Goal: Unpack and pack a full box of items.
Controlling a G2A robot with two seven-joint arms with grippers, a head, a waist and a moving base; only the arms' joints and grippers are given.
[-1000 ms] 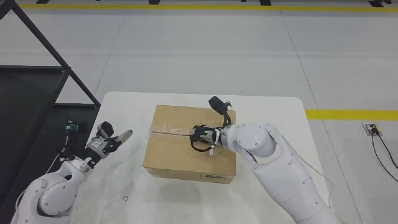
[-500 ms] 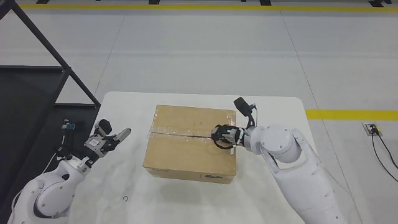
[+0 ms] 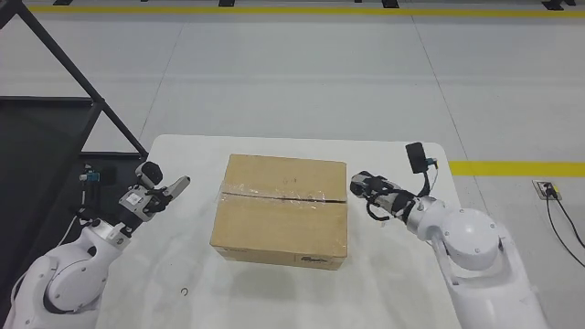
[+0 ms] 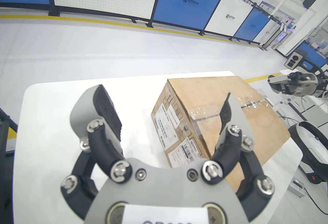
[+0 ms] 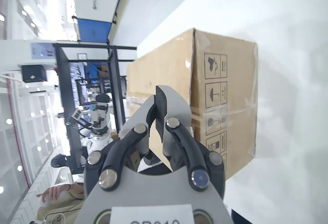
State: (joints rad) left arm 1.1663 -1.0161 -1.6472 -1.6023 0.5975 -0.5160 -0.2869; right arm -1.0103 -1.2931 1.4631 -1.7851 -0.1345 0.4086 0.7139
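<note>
Centrally on the white counter (image 3: 174, 270) sits the cardboard box (image 3: 281, 210), its flaps down under clear tape. The left hand (image 3: 174, 187) hovers apart from one end of it, released wide and holding nothing. The right hand (image 3: 356, 183) hangs just beside the opposite end, clenched shut on nothing.
</note>
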